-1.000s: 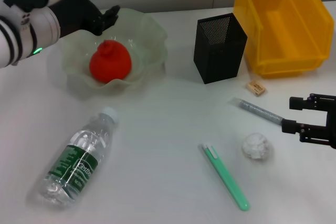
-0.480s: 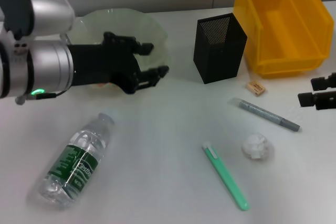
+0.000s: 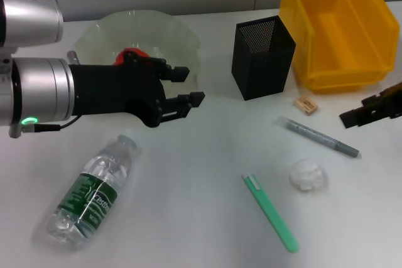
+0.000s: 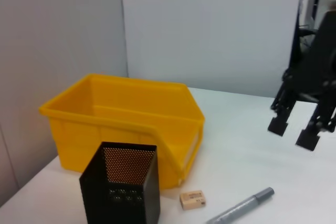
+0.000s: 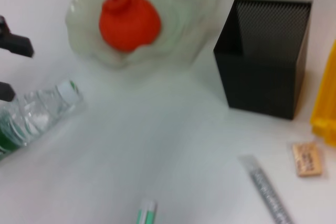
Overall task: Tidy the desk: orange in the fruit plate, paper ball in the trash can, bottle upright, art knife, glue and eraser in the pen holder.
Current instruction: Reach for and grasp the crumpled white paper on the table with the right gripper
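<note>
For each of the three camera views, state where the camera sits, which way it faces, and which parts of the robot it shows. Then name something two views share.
Head view: high, looking down at the desk; shows the left hand before the fruit plate and the right hand.
Left wrist view: low, facing the trash can and pen holder; shows the right hand.
Right wrist view: above, facing the orange; left fingertips at its edge.
Shared: the eraser.
</note>
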Robot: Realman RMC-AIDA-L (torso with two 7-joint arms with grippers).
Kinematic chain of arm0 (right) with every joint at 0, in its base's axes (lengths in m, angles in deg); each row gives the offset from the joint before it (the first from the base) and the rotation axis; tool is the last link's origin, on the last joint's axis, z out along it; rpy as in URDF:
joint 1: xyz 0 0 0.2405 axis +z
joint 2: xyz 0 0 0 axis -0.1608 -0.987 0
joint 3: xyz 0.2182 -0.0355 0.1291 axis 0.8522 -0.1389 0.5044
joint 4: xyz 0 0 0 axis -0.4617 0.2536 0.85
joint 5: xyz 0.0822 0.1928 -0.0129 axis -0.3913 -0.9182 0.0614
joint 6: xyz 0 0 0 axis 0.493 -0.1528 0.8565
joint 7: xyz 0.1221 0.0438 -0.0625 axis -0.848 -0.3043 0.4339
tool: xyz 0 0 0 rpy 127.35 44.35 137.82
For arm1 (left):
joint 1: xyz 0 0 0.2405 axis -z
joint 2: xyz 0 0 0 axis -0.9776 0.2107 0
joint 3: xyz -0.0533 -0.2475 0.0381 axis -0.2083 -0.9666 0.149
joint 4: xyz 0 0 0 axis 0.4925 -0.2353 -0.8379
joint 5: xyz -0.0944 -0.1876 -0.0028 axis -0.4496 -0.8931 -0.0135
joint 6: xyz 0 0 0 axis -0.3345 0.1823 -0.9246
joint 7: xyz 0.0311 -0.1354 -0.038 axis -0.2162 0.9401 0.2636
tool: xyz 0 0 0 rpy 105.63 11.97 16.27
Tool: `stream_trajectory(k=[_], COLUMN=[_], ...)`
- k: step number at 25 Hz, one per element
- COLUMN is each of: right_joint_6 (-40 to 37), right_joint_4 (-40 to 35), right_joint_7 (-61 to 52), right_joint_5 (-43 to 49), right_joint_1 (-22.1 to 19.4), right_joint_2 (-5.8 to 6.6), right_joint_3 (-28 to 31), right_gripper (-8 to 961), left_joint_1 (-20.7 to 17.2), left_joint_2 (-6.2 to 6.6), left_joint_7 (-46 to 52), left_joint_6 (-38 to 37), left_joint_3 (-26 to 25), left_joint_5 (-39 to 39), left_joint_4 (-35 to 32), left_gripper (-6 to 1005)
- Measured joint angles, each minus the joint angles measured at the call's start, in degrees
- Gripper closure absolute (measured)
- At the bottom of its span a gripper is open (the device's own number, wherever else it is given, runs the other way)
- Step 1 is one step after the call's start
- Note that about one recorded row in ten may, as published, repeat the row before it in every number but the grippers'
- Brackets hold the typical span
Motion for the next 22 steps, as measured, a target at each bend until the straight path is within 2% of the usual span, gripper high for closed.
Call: stream_trajectory(k=[2, 6, 7, 15, 22], right_joint_6=[0.30, 1.59, 2.48, 5.61, 8.75], right_joint_4=[4.16, 7.22, 9.04, 13.93, 19.52], right_joint_7=[-1.04, -1.81, -2.53, -2.40, -2.74], right_joint_5=[2.57, 5.63, 7.06, 9.44, 9.22], right_joint_1=[2.49, 4.13, 4.97, 6.74, 7.92], right_joint_2=[-0.14, -0.29, -0.28, -0.35, -0.45], right_joint_3=[-1.45, -3.94, -6.24, -12.34, -14.13], right_gripper=[295, 295, 295, 296, 296], left_joint_1=[-0.07, 0.00, 0.00, 0.13, -0.11], left_joint_2=[0.01, -0.09, -0.09, -0.19, -0.19], left_joint_7=[-0.42, -1.45, -1.45, -1.49, -1.73], left_joint_6=[-0.43, -1.29, -1.29, -1.34, -0.99], left_joint_3=[0.01, 0.41, 0.41, 0.00, 0.01], left_joint_5=[-0.01, -0.20, -0.20, -0.32, -0.37], left_joint_4=[0.14, 0.82, 0.82, 1.77, 1.89], left_gripper=[515, 540, 542, 550, 549])
